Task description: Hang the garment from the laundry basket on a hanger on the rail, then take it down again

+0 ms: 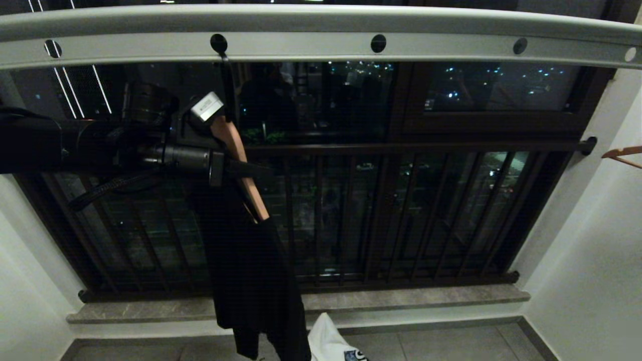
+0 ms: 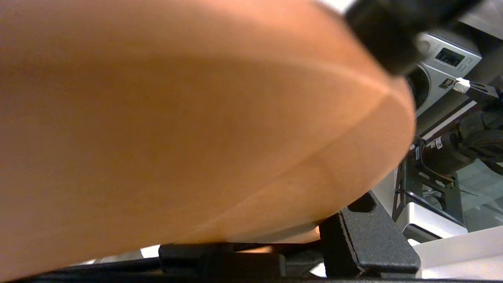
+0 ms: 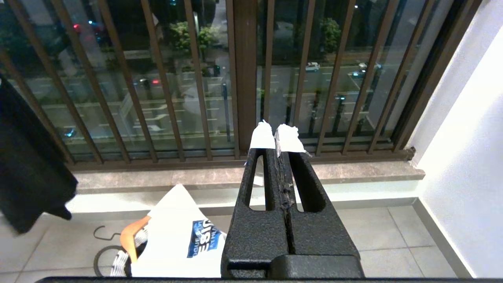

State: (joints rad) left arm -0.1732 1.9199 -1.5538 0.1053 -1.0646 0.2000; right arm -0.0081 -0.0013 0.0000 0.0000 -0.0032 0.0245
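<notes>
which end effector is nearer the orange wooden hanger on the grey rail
Left. The left end effector is clamped on the orange wooden hanger under the pale grey metal rail; the right end effector is shut, away by the window bars.

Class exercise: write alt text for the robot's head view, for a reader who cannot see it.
The left gripper grips a wooden hanger carrying a black garment, its hook in a hole of the pale grey rail. Behind are dark window bars at night.

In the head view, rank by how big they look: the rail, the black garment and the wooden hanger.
1. rail, spanning the whole picture
2. black garment
3. wooden hanger, only partly showing
</notes>
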